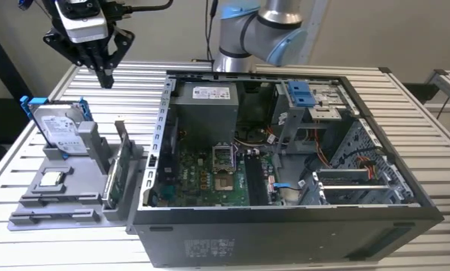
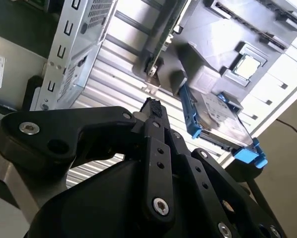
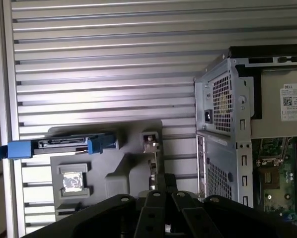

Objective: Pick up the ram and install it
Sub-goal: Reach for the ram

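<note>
Claw (image 1: 105, 82), fingers together, hangs well apart from the ram (image 1: 59, 214).

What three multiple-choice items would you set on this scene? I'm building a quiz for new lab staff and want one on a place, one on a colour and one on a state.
1. Where is the hand in the exterior view?
A. Inside the computer case
B. In the air over the table, to the exterior view's left of the computer case
C. Resting on the hard drive

2. What colour are the hard drive's rails?
A. Blue
B. Red
C. Yellow

3. What state is the computer case in?
A. Shut, panel on
B. Standing on end
C. Open, motherboard on show

Answers:
1 B: the hand hangs above the slatted table, apart from both the computer case and the hard drive.
2 A: blue rails flank the silver hard drive.
3 C: the upper side is off and the motherboard is visible inside.
</note>
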You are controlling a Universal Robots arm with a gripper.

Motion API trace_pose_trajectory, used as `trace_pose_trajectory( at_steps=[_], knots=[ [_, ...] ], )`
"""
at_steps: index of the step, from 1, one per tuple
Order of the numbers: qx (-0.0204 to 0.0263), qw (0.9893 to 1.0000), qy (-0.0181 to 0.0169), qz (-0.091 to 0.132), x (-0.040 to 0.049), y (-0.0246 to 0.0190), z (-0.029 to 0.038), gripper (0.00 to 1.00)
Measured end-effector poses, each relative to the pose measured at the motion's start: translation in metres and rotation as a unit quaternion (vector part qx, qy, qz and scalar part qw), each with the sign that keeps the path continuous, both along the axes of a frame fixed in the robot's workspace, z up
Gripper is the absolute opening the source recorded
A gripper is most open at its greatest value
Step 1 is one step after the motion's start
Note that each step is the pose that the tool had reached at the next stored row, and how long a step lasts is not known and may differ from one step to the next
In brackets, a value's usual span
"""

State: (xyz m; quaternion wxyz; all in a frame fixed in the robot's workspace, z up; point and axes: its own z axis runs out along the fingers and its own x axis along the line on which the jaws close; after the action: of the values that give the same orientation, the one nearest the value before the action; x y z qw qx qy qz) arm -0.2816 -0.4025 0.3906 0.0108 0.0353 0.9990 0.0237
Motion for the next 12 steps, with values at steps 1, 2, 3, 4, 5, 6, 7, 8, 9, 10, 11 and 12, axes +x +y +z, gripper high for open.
trace_pose_trajectory(
  at_steps=[1, 2, 3, 4, 5, 6, 7, 8, 9, 10, 11, 12],
  knots=[
    [0.0, 1.0, 0.0, 0.0, -0.0022, 0.0, -0.0001, 0.11],
    [0.0, 1.0, 0.0, 0.0, -0.0042, 0.0, -0.0001, 0.11],
    [0.0, 1.0, 0.0, 0.0, -0.0064, 0.0, -0.0002, 0.11],
    [0.0, 1.0, 0.0, 0.0, -0.0088, 0.0, -0.0003, 0.11],
    [0.0, 1.0, 0.0, 0.0, -0.0113, 0.0, -0.0004, 0.11],
    [0.0, 1.0, 0.0, 0.0, -0.0139, 0.0, -0.0005, 0.11],
    [0.0, 1.0, 0.0, 0.0, -0.0164, 0.0, -0.0005, 0.11],
    [0.0, 1.0, 0.0, 0.0, -0.0185, 0.0, -0.0005, 0.11],
    [0.0, 1.0, 0.0, 0.0, -0.0206, 0.0, -0.0006, 0.11],
    [0.0, 1.0, 0.0, 0.0, -0.0224, 0.0, -0.0006, 0.11],
    [0.0, 1.0, 0.0, 0.0, -0.024, 0.0, -0.0007, 0.11],
    [0.0, 1.0, 0.0, 0.0, -0.0255, 0.0, -0.0008, 0.11]
  ],
)
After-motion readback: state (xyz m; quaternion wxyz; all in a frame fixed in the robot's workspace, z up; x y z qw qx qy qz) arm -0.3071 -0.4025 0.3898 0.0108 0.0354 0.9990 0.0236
